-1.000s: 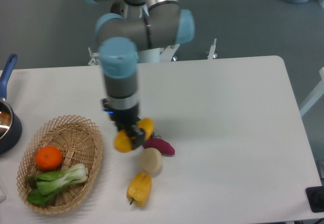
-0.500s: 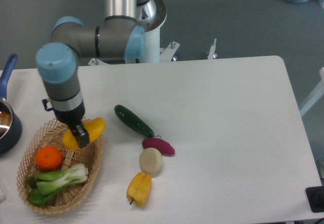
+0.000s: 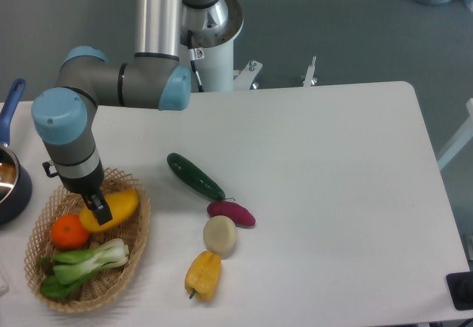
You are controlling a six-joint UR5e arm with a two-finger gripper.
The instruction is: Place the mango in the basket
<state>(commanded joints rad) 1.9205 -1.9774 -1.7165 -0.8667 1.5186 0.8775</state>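
Note:
The yellow-orange mango (image 3: 116, 207) is held over the upper part of the light tan wicker basket (image 3: 133, 247) at the table's left. My gripper (image 3: 96, 211) is shut on the mango, one dark finger showing across its middle. In the basket, an orange (image 3: 69, 231) lies just left of the mango and a green bok choy (image 3: 80, 264) lies below it. I cannot tell whether the mango touches the basket floor.
A dark green cucumber (image 3: 195, 176), a purple sweet potato (image 3: 231, 213), a pale round vegetable (image 3: 220, 234) and a yellow bell pepper (image 3: 204, 274) lie right of the basket. A dark pot with a blue handle (image 3: 10, 166) stands at the left edge.
My gripper carried the mango left from beside the purple sweet potato to over the basket, uncovering the cucumber. In the last half second it moved further left and slightly down.

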